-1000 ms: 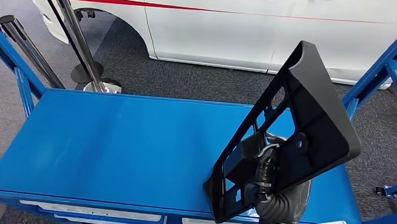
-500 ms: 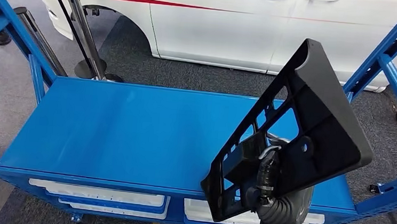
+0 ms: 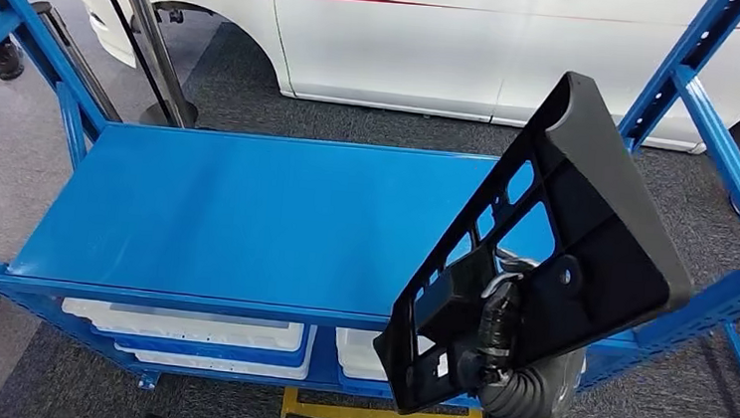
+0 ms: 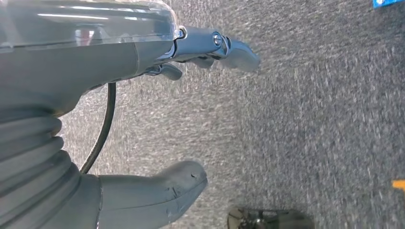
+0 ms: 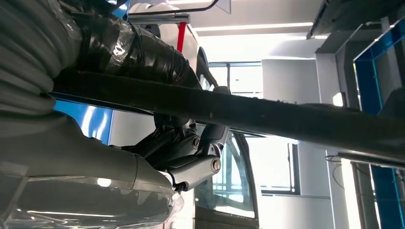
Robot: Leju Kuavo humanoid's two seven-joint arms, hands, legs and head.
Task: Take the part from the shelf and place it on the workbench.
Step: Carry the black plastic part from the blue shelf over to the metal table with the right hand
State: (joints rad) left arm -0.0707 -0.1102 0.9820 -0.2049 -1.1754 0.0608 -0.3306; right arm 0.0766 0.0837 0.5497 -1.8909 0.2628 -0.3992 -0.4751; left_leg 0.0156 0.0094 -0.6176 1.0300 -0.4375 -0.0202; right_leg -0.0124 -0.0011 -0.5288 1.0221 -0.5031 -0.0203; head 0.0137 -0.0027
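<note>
- Head view: the black part (image 3: 552,253) is held upright and tilted in the right hand (image 3: 496,329), whose fingers are wrapped through an opening low in its frame; the part is carried clear of the blue shelf (image 3: 245,219), in front of the shelf's near right corner and not resting on the deck.
- Against the pictures from a second ago, the whole scene has shifted: the shelf now sits farther off and more of its lower tier with the white bins (image 3: 197,330) is exposed, along with a yellow floor line (image 3: 370,414). This is read as the camera (and so the robot) backing away, not as a move of the shelf.
- The part's pose in the hand is nearly unchanged over that time, so the grasp is judged secure.
- In the right wrist view the dark fingers (image 5: 191,148) are seen closed against the part's edge (image 5: 267,114), which crosses the picture as a dark bar.
- In the left wrist view the left hand (image 4: 143,119) is seen empty, thumb and fingers apart, over grey carpet (image 4: 310,119).
- Pickup is judged complete; the turn and walk to the workbench remain, and the white car (image 3: 440,35) behind the shelf is no obstacle while retreating.
</note>
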